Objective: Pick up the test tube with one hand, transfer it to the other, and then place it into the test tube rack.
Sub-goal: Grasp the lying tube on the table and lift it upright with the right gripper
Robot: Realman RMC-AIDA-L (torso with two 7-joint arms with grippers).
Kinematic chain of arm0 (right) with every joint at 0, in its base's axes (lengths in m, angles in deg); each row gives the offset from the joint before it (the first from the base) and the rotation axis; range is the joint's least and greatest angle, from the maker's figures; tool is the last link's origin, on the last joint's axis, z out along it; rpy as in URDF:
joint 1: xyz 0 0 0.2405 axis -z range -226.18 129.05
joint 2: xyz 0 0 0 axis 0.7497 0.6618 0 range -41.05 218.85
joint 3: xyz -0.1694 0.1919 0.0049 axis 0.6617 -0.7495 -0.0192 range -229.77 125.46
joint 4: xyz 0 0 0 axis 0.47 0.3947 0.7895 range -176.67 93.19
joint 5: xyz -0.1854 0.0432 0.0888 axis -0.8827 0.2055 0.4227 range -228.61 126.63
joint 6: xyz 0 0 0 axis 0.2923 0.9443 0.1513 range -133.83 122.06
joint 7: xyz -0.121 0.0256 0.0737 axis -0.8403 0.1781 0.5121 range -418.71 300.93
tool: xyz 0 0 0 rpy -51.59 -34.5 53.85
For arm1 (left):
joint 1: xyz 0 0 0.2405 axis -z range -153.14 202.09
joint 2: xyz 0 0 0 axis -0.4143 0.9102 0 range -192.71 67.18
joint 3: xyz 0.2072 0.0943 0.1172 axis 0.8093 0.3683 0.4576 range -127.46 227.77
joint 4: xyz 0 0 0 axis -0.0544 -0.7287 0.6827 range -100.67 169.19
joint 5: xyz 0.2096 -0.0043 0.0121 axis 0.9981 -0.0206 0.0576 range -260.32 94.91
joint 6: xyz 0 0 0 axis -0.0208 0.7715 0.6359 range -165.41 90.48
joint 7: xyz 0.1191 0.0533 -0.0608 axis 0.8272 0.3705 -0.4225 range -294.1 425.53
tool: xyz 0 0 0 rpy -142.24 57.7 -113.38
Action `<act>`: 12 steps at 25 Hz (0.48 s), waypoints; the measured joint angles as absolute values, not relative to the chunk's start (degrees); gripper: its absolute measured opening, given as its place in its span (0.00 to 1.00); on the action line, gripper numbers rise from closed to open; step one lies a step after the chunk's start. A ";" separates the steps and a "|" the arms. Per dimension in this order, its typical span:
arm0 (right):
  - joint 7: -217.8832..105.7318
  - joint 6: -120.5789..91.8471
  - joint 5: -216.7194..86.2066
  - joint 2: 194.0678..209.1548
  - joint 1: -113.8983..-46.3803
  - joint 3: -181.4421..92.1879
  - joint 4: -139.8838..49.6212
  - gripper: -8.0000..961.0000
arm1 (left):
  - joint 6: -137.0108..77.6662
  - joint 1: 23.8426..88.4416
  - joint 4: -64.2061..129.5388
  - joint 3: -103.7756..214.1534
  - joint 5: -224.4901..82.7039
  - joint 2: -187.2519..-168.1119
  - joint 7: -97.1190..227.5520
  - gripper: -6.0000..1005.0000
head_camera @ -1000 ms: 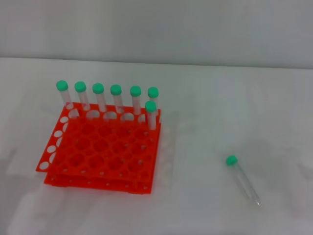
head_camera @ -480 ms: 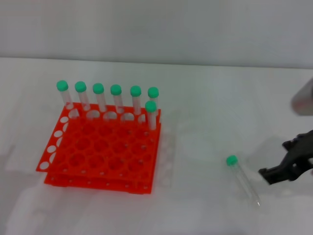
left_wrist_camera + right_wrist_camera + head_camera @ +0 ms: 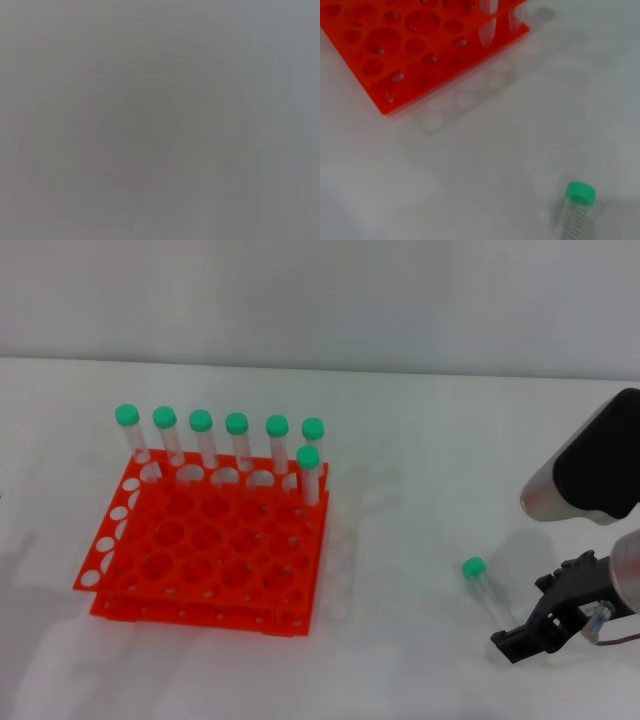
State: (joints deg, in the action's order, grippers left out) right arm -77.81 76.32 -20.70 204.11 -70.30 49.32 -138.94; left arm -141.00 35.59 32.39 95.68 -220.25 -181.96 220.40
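The test tube (image 3: 487, 592), clear with a green cap, lies flat on the white table at the right, cap toward the back. It also shows in the right wrist view (image 3: 576, 212). My right gripper (image 3: 522, 637), black on a silver wrist, hangs low at the tube's pointed end and covers the tip. The orange-red test tube rack (image 3: 200, 550) stands at the left and shows in the right wrist view (image 3: 390, 55). My left gripper is out of view; the left wrist view is a plain grey blur.
Several green-capped tubes (image 3: 237, 440) stand upright along the rack's back row, and one more (image 3: 309, 475) stands in the second row at the right corner. A grey wall runs behind the table.
My right arm has come in from the right edge, moving left and toward the front until the gripper is at the tube's tip. The tube and rack have not moved.
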 joint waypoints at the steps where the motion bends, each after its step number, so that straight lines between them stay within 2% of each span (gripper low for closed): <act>1: -77.80 75.82 -20.64 204.20 -71.05 49.38 -137.18 0.86 | -141.13 35.47 32.39 95.67 -220.26 -181.96 220.40 0.88; 10: -77.98 73.40 -20.61 204.70 -73.82 51.28 -130.39 0.82 | -141.18 35.10 32.41 95.51 -220.52 -181.94 220.40 0.88; 12: -77.92 73.37 -20.61 204.74 -74.12 51.92 -129.91 0.76 | -141.21 35.14 32.41 95.50 -220.46 -181.94 220.40 0.88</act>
